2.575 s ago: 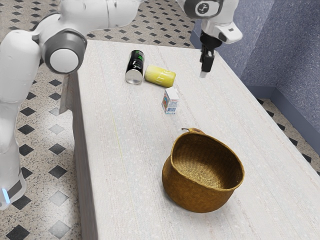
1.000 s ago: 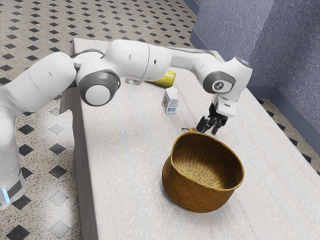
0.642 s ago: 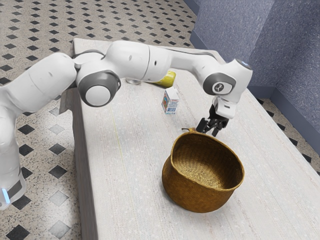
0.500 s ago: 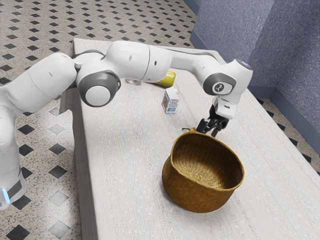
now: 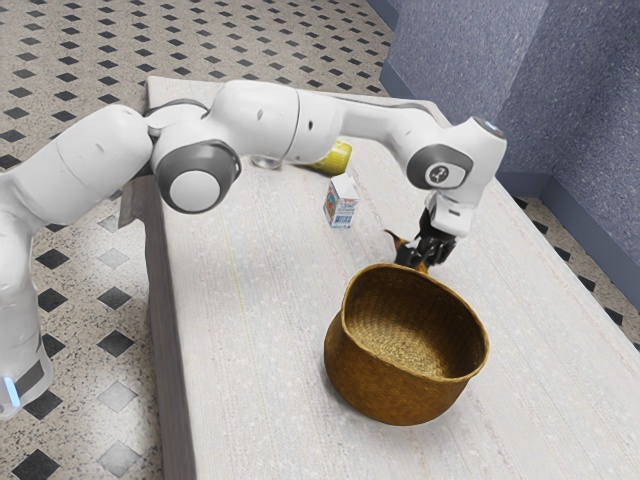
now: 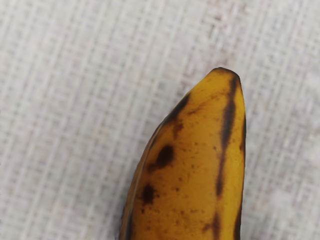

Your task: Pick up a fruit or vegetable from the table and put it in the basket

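Gripper [image 5: 420, 257] closed on banana [image 6: 192, 170] — fingers held apart by it.

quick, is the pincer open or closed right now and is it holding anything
Pincer: closed, holding the curved, yellow-brown banana with dark spots.

Basket [image 5: 375, 385] looks woven, rough, matt. Banana [image 6: 192, 170] appears smooth, faintly glossy. Tabletop [image 5: 270, 350] shows matt, cloth-like weave. Arm [image 5: 255, 115] resembles smooth plastic; carton [image 5: 341, 207], paper.
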Robot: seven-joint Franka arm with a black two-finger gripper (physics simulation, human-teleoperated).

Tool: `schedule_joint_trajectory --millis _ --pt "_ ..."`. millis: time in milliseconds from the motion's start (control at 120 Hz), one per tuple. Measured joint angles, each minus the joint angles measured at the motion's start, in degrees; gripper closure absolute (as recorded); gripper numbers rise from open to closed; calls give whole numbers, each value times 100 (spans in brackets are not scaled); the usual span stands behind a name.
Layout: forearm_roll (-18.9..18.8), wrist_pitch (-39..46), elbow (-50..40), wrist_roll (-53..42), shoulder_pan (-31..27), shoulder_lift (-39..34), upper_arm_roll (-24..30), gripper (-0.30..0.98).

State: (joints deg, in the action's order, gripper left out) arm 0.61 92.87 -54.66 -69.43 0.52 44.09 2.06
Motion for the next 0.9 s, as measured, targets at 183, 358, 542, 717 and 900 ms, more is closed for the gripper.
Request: schedule_joint_trajectory --millis 183,358,542,717,900 --pt "13 -224 544 -14 52 -250 -5 58" --pt "84 -654 1016 -4 79 -805 61 59" --pt "67 -798 -256 125 811 -2060 171 57" --pt "68 -606 -1231 283 1261 -2630 236 57" --pt "74 -311 -1929 459 1633 -2976 286 57"
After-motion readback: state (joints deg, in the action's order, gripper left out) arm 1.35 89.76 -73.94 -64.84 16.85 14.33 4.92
